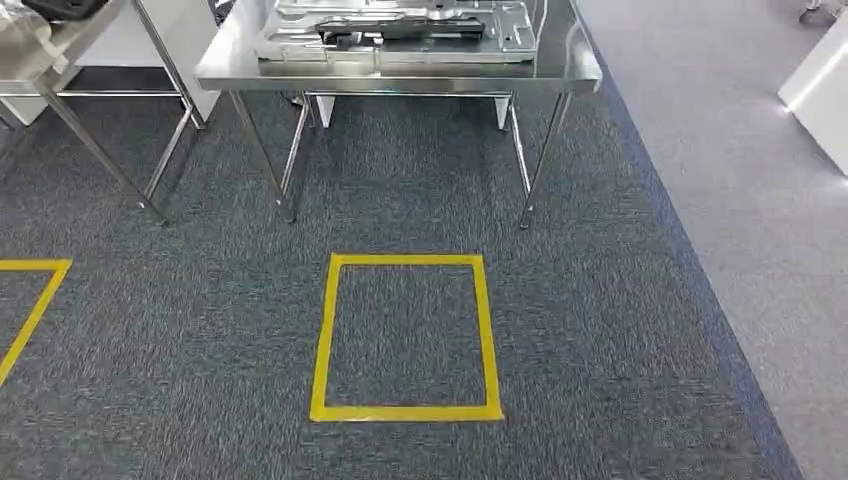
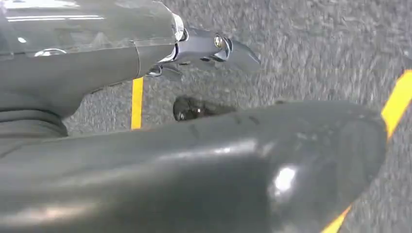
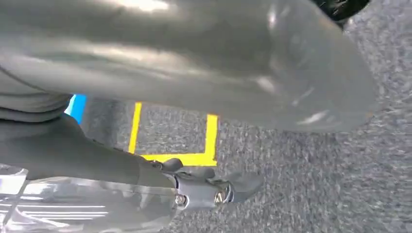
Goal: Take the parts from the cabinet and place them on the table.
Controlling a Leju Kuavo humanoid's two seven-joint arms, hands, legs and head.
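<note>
Several silver pressed-metal parts (image 1: 400, 30) lie stacked on a steel table (image 1: 400, 78) straight ahead, at the far side of the carpet. My left hand (image 2: 160, 155) hangs over the grey carpet, its thick thumb and dark fingers (image 2: 214, 48) held apart with nothing between them. My right hand (image 3: 170, 73) hangs the same way, its fingers (image 3: 214, 187) stretched out and apart from the thumb, holding nothing.
A yellow tape square (image 1: 405, 411) marks the carpet in front of the table, and part of another tape outline (image 1: 35, 310) lies at the left. A second steel table (image 1: 40, 60) stands at the far left. Lighter grey floor (image 1: 760, 200) and a white unit (image 1: 820, 90) lie to the right.
</note>
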